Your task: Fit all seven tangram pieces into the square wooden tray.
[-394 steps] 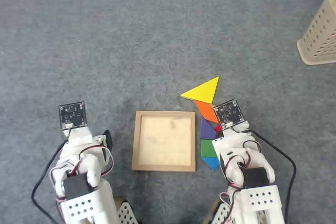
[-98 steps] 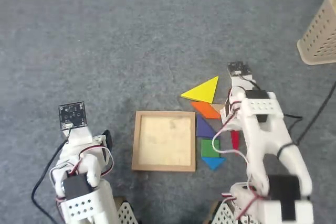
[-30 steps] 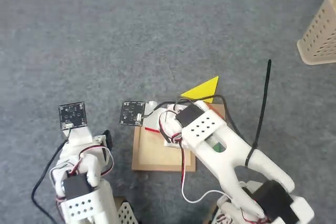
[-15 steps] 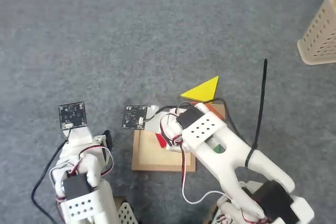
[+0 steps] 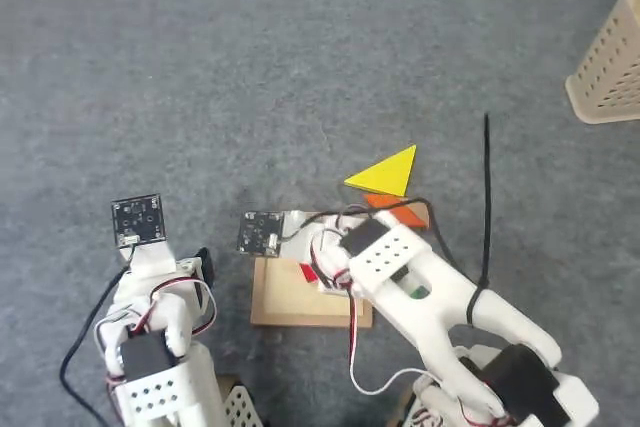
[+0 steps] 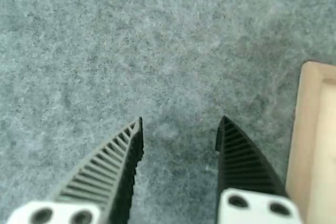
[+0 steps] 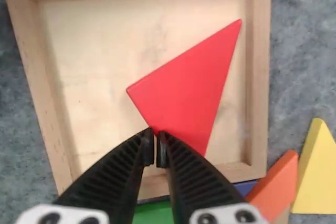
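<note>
Nearest: left arm [image 5: 150,347] sits folded by its base. Left jaws are released and gape wide, w/ grey table [image 5: 250,77] showing btwn the tips. The wooden tray [image 5: 300,319] has its rim just beside one jaw, not touching; a narrow strip of table separates them.

Next out: right arm [image 5: 450,317] lies across the tray from the loose pieces' side and covers approx the half of it nearer them. Right jaws are shut empty against the red triangle [image 7: 189,87], w/ only a thin slit btwn them and the tips at the edge of one short side. The triangle is face up within the tray; flat on the floor or lifted, can't tell. One sharp corner is nearly at the tray wall on the yellow piece's side, close to an inner corner. The square corner is abt mid-floor. Bare wood shows btwn the triangle and the walls away from that sharp corner.

Just outside the rim under the right arm is a green piece [image 7: 156,212], then an orange piece [image 5: 405,211] near the tray's corner. The yellow triangle [image 5: 388,173] lies just beyond the orange one.

A black cable [image 5: 487,187] stands up from the right arm. Farther off the grey table runs wide to its back edge. A slatted basket [image 5: 610,62] is at the far right, well apart from the pieces.
</note>
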### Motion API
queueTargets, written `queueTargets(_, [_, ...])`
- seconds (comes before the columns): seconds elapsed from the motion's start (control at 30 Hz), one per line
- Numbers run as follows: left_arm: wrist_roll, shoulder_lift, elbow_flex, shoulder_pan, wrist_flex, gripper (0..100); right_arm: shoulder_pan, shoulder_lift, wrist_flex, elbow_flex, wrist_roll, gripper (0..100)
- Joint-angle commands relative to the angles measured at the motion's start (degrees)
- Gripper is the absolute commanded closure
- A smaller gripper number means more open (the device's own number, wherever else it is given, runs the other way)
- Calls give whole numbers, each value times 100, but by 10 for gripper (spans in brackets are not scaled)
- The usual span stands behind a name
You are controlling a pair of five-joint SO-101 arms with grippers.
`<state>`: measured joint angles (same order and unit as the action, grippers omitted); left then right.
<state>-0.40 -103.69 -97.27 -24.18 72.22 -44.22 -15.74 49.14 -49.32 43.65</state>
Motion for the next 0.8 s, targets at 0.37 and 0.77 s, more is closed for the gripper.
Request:
queueTargets(0.37, [-35,-79,75,18,26,784,110,1305,-646,774,-475,976])
queueTargets(0.77, [-35,-79,75,18,26,784,980,1349,-681,1125,-598,975])
